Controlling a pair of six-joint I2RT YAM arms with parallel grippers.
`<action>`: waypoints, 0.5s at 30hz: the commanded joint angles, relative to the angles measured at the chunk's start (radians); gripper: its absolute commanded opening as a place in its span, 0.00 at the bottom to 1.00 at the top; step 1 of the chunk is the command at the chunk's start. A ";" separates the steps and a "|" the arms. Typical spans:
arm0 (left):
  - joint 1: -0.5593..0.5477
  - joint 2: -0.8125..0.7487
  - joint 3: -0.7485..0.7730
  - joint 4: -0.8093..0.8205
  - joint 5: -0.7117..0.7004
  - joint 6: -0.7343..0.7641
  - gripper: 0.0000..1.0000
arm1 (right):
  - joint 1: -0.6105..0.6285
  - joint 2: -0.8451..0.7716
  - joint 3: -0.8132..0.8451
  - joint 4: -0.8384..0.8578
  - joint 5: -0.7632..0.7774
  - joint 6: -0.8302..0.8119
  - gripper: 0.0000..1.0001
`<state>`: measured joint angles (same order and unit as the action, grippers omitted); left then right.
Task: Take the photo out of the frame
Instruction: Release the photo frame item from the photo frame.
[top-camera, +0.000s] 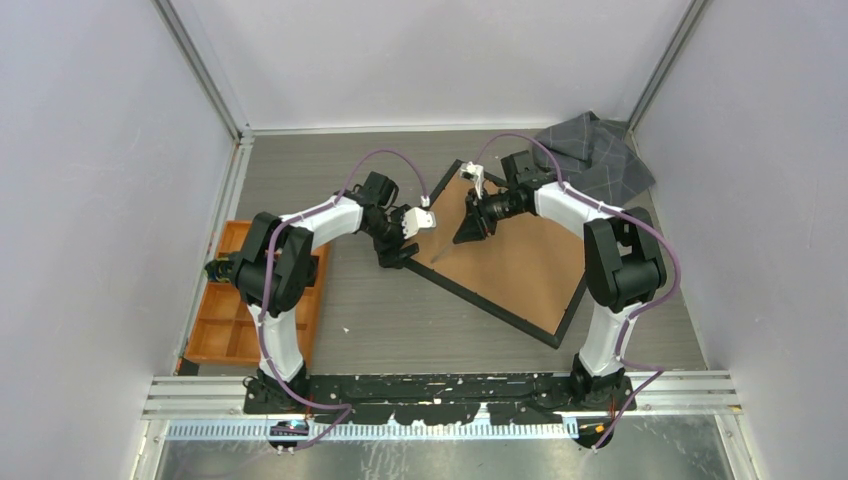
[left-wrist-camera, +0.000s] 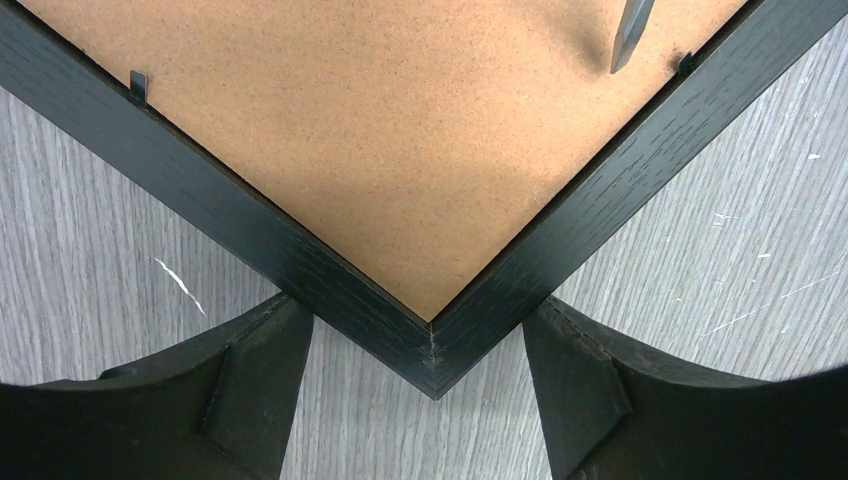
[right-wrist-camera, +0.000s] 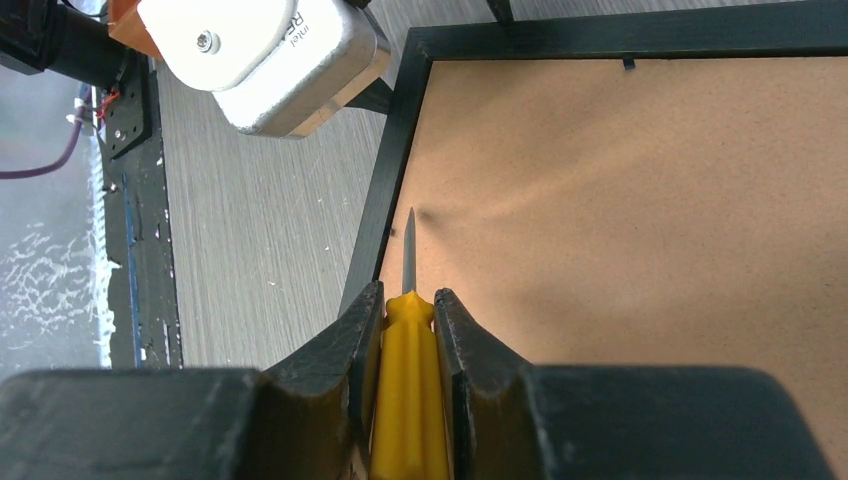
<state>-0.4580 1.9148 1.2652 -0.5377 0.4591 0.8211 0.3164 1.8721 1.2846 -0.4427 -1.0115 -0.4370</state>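
The frame lies face down on the table, brown backing board up inside its thin black border. The photo is hidden under that board. My left gripper is open and straddles the frame's near-left corner, one fingertip against each outer edge. My right gripper is shut on a yellow-handled screwdriver. Its metal blade points over the board right beside the inner edge of the border. The blade's tip also shows in the left wrist view.
Small metal tabs stand along the frame's inner edge. An orange compartment tray sits at the table's left edge. A grey cloth lies crumpled at the back right. Walls close in on three sides.
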 joint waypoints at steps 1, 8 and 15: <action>-0.007 -0.016 -0.014 -0.029 0.042 -0.020 0.76 | -0.001 -0.032 0.021 -0.003 -0.011 -0.001 0.01; -0.003 -0.019 -0.013 -0.028 0.047 -0.023 0.76 | 0.001 -0.035 0.030 -0.058 -0.016 -0.059 0.01; -0.001 -0.022 -0.017 -0.024 0.052 -0.024 0.76 | -0.010 -0.030 0.060 -0.159 -0.048 -0.139 0.01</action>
<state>-0.4561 1.9144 1.2648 -0.5377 0.4633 0.8188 0.3130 1.8721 1.2907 -0.5312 -1.0161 -0.5079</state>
